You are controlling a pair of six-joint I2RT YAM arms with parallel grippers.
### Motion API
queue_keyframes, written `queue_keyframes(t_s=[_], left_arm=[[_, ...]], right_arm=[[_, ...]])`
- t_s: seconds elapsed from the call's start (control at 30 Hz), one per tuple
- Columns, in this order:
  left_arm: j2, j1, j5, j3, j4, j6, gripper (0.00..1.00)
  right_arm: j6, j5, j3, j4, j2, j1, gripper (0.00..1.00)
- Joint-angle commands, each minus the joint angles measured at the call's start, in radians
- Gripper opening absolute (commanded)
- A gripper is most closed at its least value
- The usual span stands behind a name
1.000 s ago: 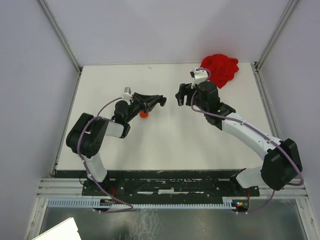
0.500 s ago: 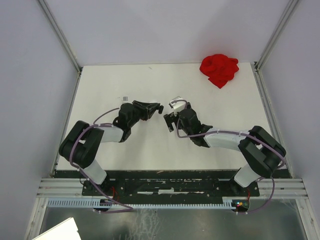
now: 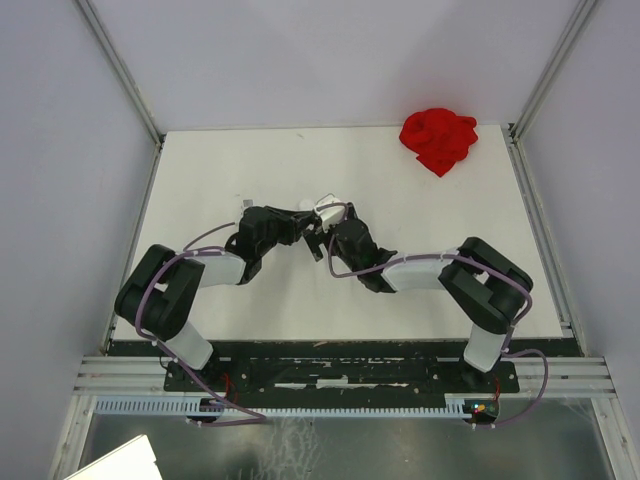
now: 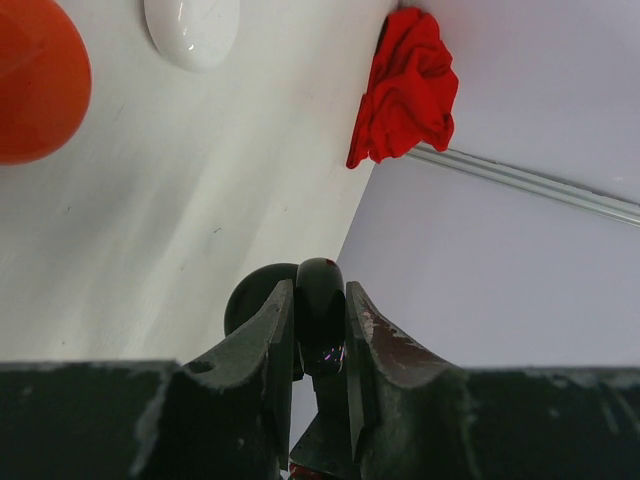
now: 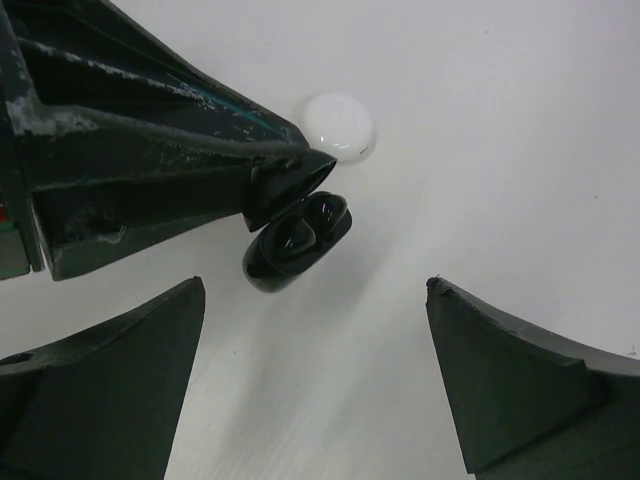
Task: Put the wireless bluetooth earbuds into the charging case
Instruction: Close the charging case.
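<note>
My left gripper (image 4: 320, 290) is shut on a glossy black charging case (image 4: 318, 300), pinched edge-on between its jaws above the table. In the right wrist view the case (image 5: 295, 240) hangs from the left fingertips (image 5: 285, 185) with its inside turned toward the camera. Rounded black shapes sit in it; I cannot tell whether they are the earbuds. My right gripper (image 5: 315, 285) is open wide just short of the case, with nothing between its fingers. From above, the left gripper (image 3: 303, 226) and right gripper (image 3: 320, 236) meet tip to tip mid-table.
A white disc (image 5: 336, 124) lies on the table just beyond the case; the left wrist view shows the white disc (image 4: 192, 30) beside a red disc (image 4: 35, 80). A crumpled red cloth (image 3: 438, 138) lies at the back right corner.
The right arm swung from the red cloth at the back right to the table's middle, facing the left gripper, and its jaws opened wider. The left gripper pulled back slightly, still gripping the case.
</note>
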State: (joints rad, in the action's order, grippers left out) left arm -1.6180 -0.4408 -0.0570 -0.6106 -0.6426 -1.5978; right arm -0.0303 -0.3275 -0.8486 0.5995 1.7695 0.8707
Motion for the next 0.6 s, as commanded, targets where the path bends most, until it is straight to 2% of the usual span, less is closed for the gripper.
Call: queue_keyframes(t_s=[0.0,0.33,0.57], left_arm=[[0.010,-0.007,0.004,-0.041,-0.018,-0.027,0.03],[0.009,-0.006,-0.016,-0.040,-0.044,-0.024,0.03],[0.008,-0.006,-0.023,-0.040,-0.054,-0.016,0.03]], right_arm=[[-0.002,-0.045,-0.077,0.061,0.039,0.005,1.00],[0.031,-0.163,-0.143,0.041,0.102,0.005,1.00],[0.127,-0.252,-0.124,0.034,0.088,0.005,1.00]])
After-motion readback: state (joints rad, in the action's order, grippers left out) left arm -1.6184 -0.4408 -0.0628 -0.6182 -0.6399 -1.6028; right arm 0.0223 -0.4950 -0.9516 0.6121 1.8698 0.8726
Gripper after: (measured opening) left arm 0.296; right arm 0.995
